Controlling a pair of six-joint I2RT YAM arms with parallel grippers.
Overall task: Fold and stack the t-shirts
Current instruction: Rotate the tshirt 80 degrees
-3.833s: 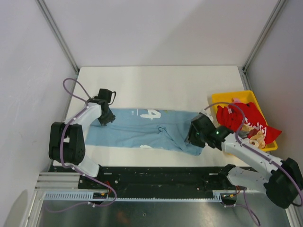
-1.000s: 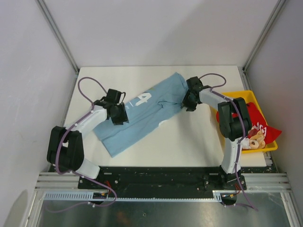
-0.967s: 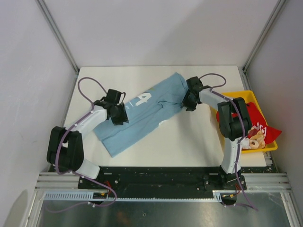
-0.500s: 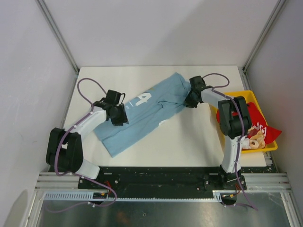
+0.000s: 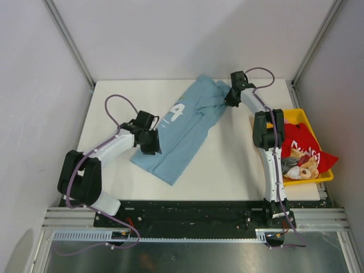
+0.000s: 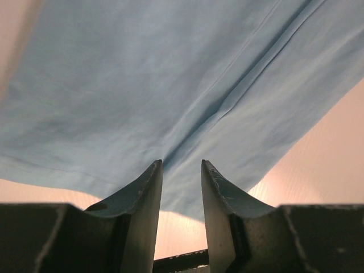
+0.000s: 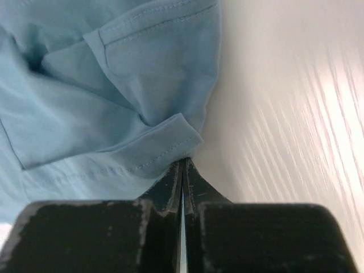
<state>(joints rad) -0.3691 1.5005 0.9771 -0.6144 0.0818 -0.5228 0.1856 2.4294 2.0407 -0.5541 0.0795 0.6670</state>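
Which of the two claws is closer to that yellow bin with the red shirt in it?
Right. The right gripper pinches the light blue t-shirt a little beyond the yellow bin; the left gripper is far across the table.

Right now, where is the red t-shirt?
In the top view, the red t-shirt lies in the yellow bin at the table's right edge, just right of the right arm.

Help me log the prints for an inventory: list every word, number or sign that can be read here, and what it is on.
"4", in white, on the blue shirt.
Small white marks beside the 4: too small to read.
White lettering on the red shirt in the bin: too small to read.
Both wrist views: no text.
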